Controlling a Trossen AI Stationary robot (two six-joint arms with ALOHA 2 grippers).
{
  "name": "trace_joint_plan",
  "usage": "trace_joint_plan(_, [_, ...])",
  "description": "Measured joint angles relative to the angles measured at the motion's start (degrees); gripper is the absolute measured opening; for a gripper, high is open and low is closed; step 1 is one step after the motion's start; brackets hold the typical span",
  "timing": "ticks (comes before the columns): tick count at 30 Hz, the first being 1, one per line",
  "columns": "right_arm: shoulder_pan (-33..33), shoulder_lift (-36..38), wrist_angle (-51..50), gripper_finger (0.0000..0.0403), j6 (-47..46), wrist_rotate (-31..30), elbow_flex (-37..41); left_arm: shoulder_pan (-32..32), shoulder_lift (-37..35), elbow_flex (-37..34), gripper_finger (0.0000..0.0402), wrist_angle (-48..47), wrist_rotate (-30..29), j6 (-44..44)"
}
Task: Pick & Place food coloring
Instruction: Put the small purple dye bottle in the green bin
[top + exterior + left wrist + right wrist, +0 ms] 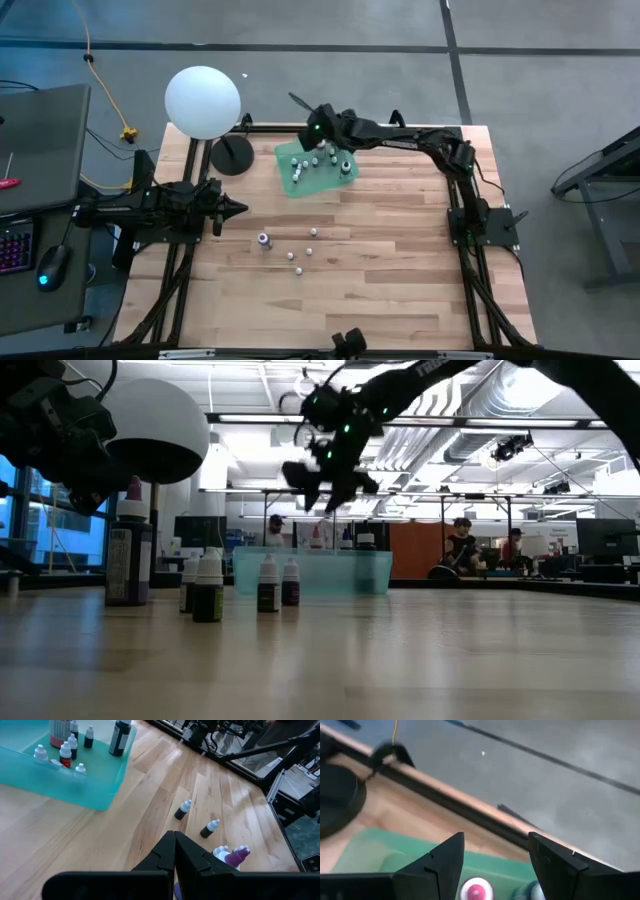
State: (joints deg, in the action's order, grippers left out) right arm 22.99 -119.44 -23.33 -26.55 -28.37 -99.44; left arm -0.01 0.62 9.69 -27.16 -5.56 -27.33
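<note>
Several tiny food coloring bottles stand on the wooden table (400,260) near its middle: whitish-capped ones (309,249) and a larger purple one (263,240), also seen in the low view (130,550). More bottles stand in the green tray (300,183) at the far edge. My right gripper (303,143) hovers open above the tray's far left part; its wrist view shows a pink-capped bottle top (476,891) below the open fingers (495,840). My left gripper (240,209) waits shut at the table's left, pointing toward the loose bottles (183,810).
A white globe lamp (203,100) on a black round base (232,155) stands at the far left corner, close to the tray. A laptop and keyboard lie beyond the table's left edge. People sit in the room beyond the table in the low view.
</note>
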Motion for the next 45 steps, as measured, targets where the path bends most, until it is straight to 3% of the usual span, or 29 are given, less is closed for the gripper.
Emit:
trace_joint_plan(3, [0.0,3.3,0.8,0.0212,2.9,-0.4,0.0,0.0,0.0,0.0,0.0,0.0,0.0,0.0])
trace_joint_plan(7, [-0.2,8.1,1.4,0.0212,7.7,3.9,0.0,0.0,0.0,0.0,0.0,0.0,0.0,0.0])
trace_joint_plan(9, [-0.6,10.3,1.0,0.0212,11.0,8.0,0.0,0.0,0.0,0.0,0.0,0.0,0.0,0.0])
trace_joint_plan(13, [-1.7,14.2,-3.4,0.0212,18.3,21.9,0.0,0.0,0.0,0.0,0.0,0.0,0.0,0.0])
trace_joint_plan(21, [-5.7,16.7,-17.4,0.0212,26.3,37.0,0.0,0.0,0.0,0.0,0.0,0.0,0.0,0.0])
trace_joint_plan(26, [-10.3,15.7,-25.6,0.021,28.6,37.7,0.0,0.0,0.0,0.0,0.0,0.0,0.0,0.0])
trace_joint_plan(35, [-21.2,10.7,-26.1,0.0209,35.6,33.9,0.0,0.0,0.0,0.0,0.0,0.0,0.1,0.0])
trace_joint_plan(38, [-24.0,7.8,-26.2,0.0209,34.3,31.1,0.0,0.0,0.0,0.0,0.0,0.0,0.1,0.0])
trace_joint_plan(45, [-26.9,1.5,-21.8,0.0209,28.7,32.4,0.0,0.0,0.0,0.0,0.0,0.0,0.0,0.0])
